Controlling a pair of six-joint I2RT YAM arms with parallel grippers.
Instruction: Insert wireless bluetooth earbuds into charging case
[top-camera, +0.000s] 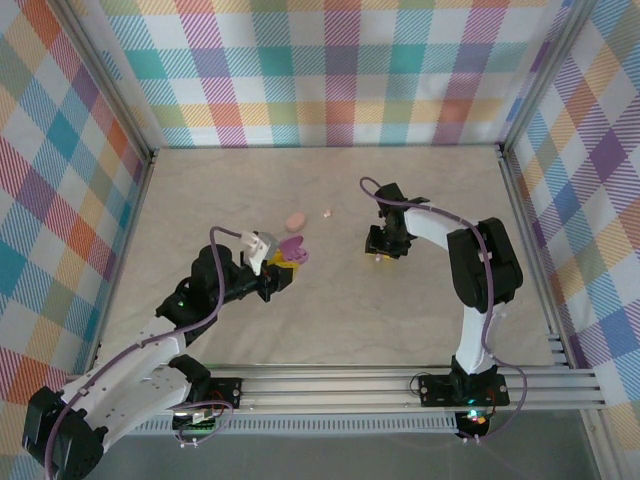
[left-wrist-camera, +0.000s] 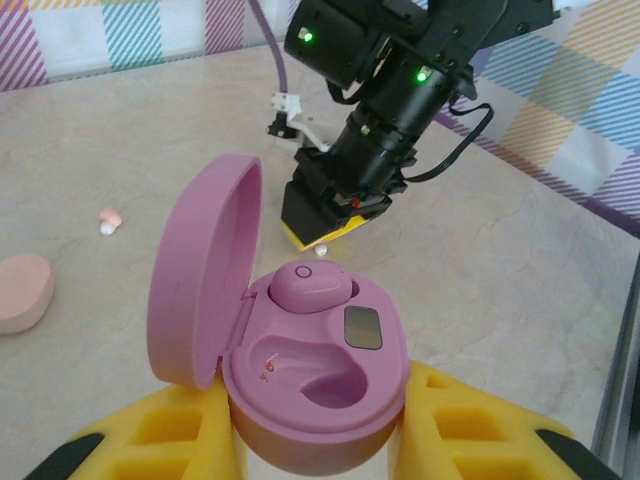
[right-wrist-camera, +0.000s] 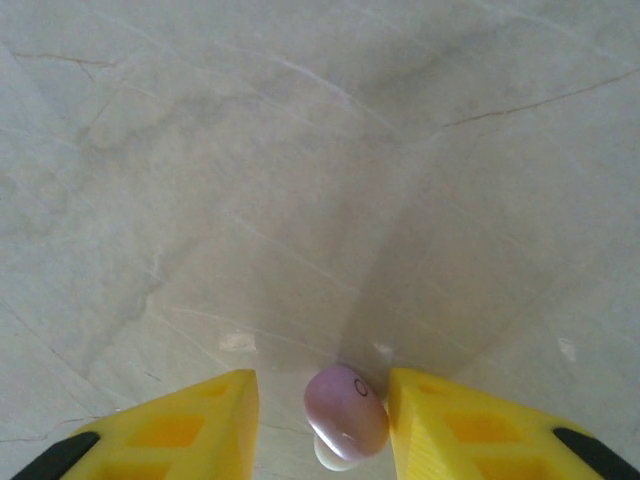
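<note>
Tiny purple earbud (right-wrist-camera: 346, 412), likely light and slick, sits loose between the parted jaws of the right pincer (right-wrist-camera: 321, 385); pinch its flanks. The left pincer (left-wrist-camera: 318, 390) clamps the purple case (left-wrist-camera: 320, 448).

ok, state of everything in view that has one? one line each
purple charging case: lid open, held in left gripper
left gripper: shut on that case
seated purple earbud: in case's far slot; near slot empty
loose purple earbud: inside right gripper, gap on one side, not clamped
right gripper: open, low over table
salmon-pink case: closed, on table
pale pink earbud: loose on table
</note>
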